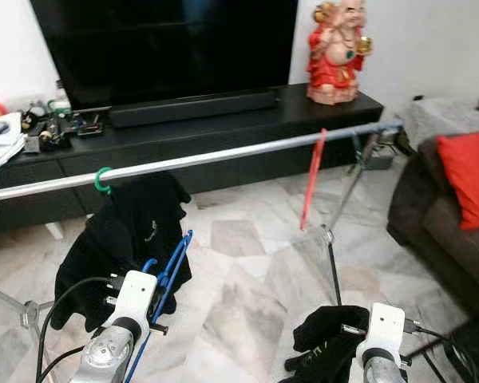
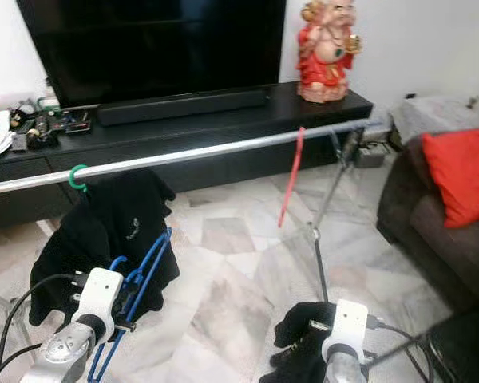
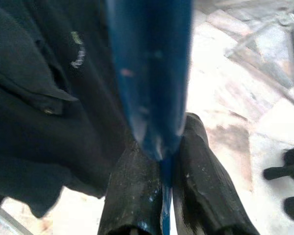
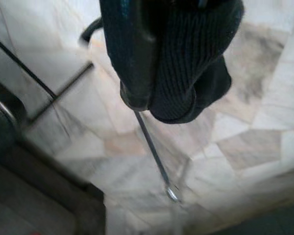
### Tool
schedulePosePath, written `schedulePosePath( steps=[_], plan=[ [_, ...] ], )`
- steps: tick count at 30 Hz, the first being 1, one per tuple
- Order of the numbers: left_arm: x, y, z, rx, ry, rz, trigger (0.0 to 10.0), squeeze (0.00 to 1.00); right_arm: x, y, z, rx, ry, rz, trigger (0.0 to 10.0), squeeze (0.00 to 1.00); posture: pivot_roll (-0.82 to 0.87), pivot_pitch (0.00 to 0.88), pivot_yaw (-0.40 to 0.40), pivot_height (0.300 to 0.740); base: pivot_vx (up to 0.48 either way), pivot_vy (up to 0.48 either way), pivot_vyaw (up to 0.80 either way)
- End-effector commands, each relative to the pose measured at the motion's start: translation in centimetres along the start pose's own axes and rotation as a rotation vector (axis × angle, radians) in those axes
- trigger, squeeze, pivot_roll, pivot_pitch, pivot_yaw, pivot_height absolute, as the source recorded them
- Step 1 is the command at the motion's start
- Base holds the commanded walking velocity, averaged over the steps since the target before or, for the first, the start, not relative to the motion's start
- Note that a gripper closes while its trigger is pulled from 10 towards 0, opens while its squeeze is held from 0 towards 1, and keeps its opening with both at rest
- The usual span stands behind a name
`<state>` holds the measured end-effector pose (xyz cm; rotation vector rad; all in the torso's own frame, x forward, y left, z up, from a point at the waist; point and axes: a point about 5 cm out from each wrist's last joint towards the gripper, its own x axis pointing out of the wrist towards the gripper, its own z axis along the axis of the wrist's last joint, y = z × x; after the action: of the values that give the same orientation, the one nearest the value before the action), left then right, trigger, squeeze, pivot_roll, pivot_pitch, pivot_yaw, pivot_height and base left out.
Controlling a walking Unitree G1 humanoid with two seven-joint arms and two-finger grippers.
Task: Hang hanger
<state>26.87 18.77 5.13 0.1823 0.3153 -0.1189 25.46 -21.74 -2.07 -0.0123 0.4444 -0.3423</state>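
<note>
A blue plastic hanger (image 1: 169,275) is clamped between the shut fingers (image 3: 198,181) of the left gripper (image 1: 161,307) at lower left, its hook raised toward the metal rail (image 1: 223,156) crossing the frame, presumably so it can be hooked on. A green-hooked hanger (image 1: 102,180) already carries a black garment (image 1: 124,239) there. At lower right, the right gripper (image 4: 152,93) is closed around dark knitted fabric (image 1: 327,339), likely kept ready for hanging

The rail (image 1: 223,155) runs bare between the green hook (image 1: 102,180) with its black garment (image 1: 132,231) and the red hanger (image 1: 312,177), leaving open room there. Past the red hanger the rail's stand (image 1: 343,199) and the sofa (image 1: 443,219) crowd the right side.
</note>
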Motion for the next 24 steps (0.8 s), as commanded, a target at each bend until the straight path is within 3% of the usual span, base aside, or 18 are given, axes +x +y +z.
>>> schedulePosePath(
  steps=[1, 21, 24],
  plan=[
    [-0.1, 0.2, 0.2, 0.012, -0.005, 0.000, 10.0, 0.00, 0.2, 0.1, 0.6, -0.012, -0.025, 0.006, 10.0, 0.00, 0.10, 0.024, 0.015, 0.740, -0.292, 0.000, 0.00],
    [0.1, 0.0, 0.3, 0.019, -0.002, -0.010, 10.0, 0.00, 0.5, 0.4, 1.3, 0.001, -0.034, 0.018, 10.0, 0.00, 0.10, 0.017, 0.016, 0.740, -0.288, 0.000, 0.00],
    [0.1, -0.1, 0.2, 0.023, 0.004, -0.024, 10.0, 0.00, 0.7, 0.8, 1.6, 0.001, -0.037, 0.032, 10.0, 0.00, 0.10, 0.014, 0.016, 0.740, 0.000, 0.000, 0.00]
  ],
)
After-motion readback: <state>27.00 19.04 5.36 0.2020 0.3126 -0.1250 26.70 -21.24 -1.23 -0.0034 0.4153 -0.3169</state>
